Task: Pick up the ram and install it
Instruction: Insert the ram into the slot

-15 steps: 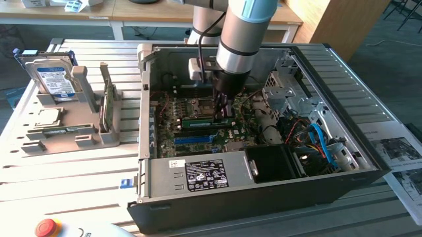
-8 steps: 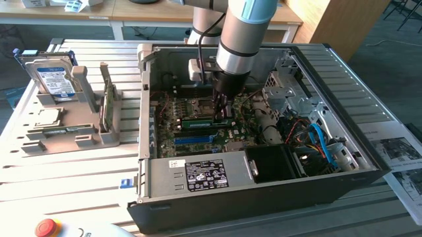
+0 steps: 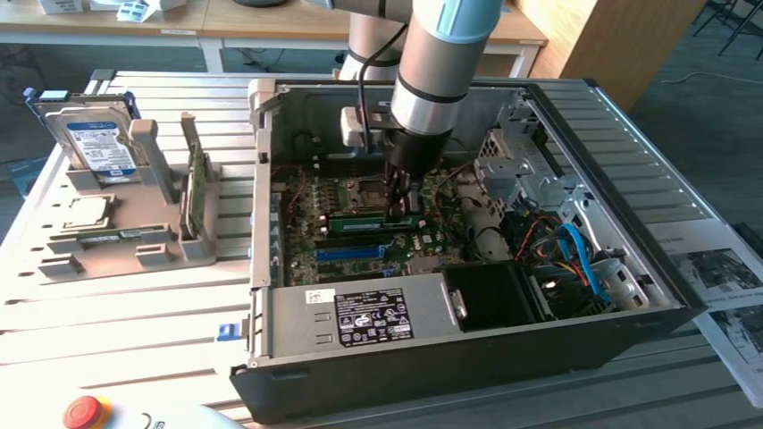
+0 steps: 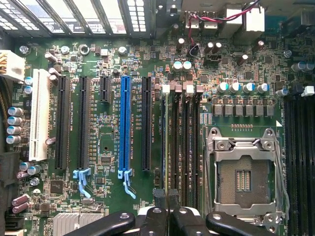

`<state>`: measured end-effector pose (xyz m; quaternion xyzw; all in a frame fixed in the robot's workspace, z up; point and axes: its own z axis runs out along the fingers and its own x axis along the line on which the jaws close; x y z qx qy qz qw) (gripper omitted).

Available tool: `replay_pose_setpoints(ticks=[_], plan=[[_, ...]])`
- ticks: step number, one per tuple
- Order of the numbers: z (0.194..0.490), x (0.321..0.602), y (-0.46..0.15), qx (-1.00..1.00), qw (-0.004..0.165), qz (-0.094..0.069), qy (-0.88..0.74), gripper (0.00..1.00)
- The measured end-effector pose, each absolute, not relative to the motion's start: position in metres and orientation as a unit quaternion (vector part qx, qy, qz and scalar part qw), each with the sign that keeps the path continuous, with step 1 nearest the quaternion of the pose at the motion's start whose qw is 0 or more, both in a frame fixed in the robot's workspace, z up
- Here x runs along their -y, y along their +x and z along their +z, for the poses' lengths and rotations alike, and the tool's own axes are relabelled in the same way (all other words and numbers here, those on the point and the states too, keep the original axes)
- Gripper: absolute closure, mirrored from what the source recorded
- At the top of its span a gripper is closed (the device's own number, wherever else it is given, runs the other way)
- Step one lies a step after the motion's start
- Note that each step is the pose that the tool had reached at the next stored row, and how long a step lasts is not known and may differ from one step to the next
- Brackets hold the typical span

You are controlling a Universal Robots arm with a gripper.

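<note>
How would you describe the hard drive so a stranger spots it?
On the exterior view's left, beside the open computer case, sits a grey holder. The hard drive stands upright in it, the only silver block with a blue label.

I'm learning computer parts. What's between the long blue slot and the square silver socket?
In the wrist view, a long black slot, then narrow black memory slots, lie between the blue slot and the silver socket.
</note>
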<state>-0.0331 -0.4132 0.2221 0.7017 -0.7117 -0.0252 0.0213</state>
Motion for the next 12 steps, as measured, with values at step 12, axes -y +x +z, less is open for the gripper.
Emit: replay_pose_setpoints(ticks=[12], plan=[[0.2220, 0.4132, -0.0331, 0.712, 0.021, -0.025, 0.702, 0.58]])
